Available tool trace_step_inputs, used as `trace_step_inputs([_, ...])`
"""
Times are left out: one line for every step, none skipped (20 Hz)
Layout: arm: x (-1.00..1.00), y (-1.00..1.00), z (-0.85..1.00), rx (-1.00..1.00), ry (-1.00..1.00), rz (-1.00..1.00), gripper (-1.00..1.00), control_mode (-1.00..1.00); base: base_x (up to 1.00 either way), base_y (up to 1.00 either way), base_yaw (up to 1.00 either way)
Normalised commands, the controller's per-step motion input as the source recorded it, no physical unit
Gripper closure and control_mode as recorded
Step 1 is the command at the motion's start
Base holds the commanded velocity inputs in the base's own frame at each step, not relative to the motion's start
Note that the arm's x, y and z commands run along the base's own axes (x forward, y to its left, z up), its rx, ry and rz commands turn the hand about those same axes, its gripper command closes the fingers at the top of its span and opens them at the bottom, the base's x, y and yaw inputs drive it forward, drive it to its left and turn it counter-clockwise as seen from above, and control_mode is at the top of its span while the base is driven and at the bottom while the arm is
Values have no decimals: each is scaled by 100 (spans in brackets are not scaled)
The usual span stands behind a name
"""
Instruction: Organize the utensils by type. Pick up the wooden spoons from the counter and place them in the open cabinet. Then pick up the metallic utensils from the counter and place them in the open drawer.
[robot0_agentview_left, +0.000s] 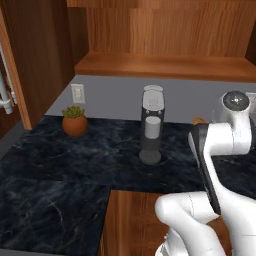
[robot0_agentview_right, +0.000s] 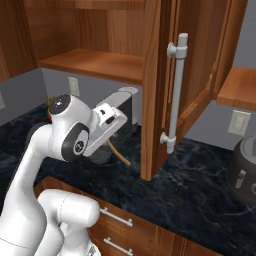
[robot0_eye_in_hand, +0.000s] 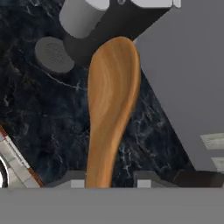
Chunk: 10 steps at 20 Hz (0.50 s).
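You have the open cabinet (robot0_agentview_right: 100, 64) above you, its shelf at twelve o'clock in the left base view and its door (robot0_agentview_right: 192, 75) swung out at two o'clock in the right base view. Below runs the counter (robot0_agentview_left: 60, 165), a black veined slab carrying a coffee machine (robot0_agentview_left: 151, 125) and a small potted plant (robot0_agentview_left: 74, 121). The gripper (robot0_eye_in_hand: 107, 183) is pinching a wooden spoon (robot0_eye_in_hand: 111, 100) by its handle, bowl pointing away from the hand, lifted off the slab beside the door's edge. Judge it light, stiff and smooth: a grip low on the handle lets the long end swing, so mind the door as you raise it.
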Motion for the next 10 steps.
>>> trace_step_inputs([0, 23, 83, -14, -5, 53, 100, -100, 0, 0, 0])
trace_step_inputs([0, 25, 82, -15, -1, 54, 100, -100, 0, 0, 0])
trace_step_inputs([0, 29, 79, -19, 0, 53, 100, -100, 0, 0, 0])
trace_step_inputs([0, 27, 79, -21, 0, 50, 100, -100, 0, 0, 0])
trace_step_inputs([-3, 38, 72, -25, 0, 42, 100, -100, 0, 0, 0])
trace_step_inputs([-10, 42, 70, -27, 0, 38, 100, -100, 0, 0, 0])
trace_step_inputs([-9, 42, 74, -26, 0, 36, 100, -100, 0, 0, 0])
trace_step_inputs([-3, 43, 74, -25, 0, 31, 100, -100, 0, 0, 0])
trace_step_inputs([0, 45, 79, -25, 0, 21, 100, -100, 0, 0, 0])
trace_step_inputs([0, 46, 76, -28, 0, 12, 100, -100, 0, 0, 0])
